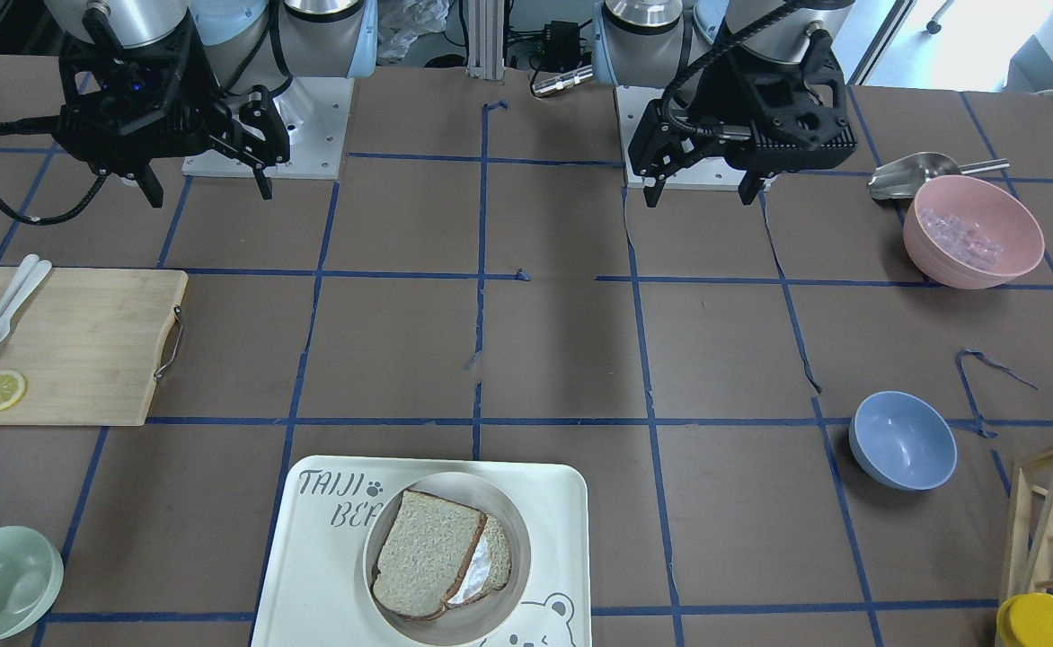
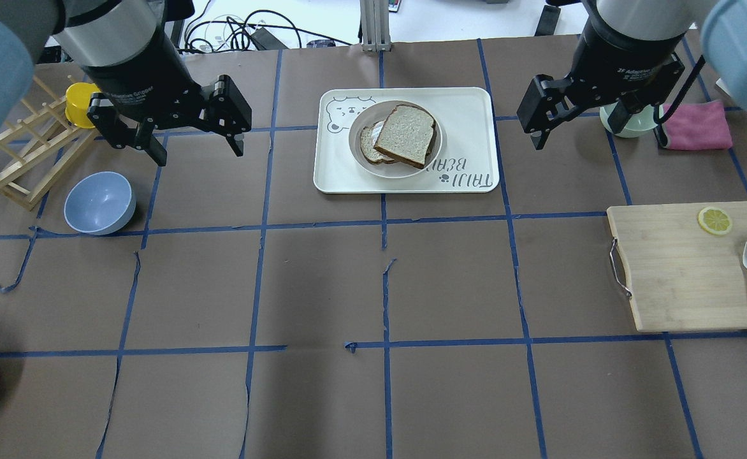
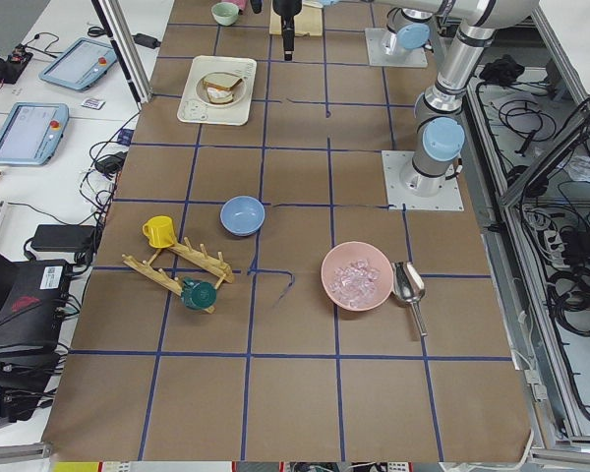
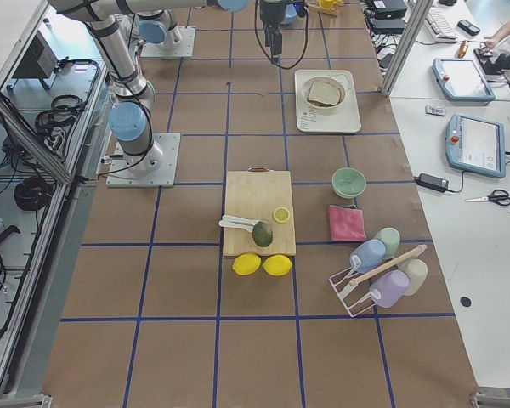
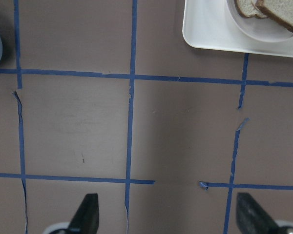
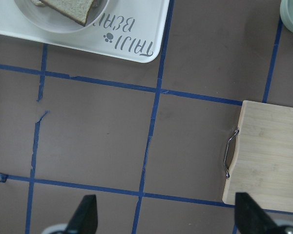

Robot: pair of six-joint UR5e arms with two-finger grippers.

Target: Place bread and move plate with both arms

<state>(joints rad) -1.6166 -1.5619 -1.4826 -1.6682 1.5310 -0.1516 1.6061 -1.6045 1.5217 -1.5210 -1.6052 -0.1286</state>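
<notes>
Left end effector and right end effector gape empty; one plate holds two slices, bread uppermost.

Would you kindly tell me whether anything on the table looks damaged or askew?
The blue tape grid is torn and peeling, notably beside the blue bowl. The bread sits skewed over the slice beneath.

The counter is surfaced in matt brown paper, gridded with blue tape. The bread has a rough, grainy crumb. The plate is smooth and faintly glossy. The cutting board is pale wood with a metal handle; the scoop is shiny metal.
</notes>
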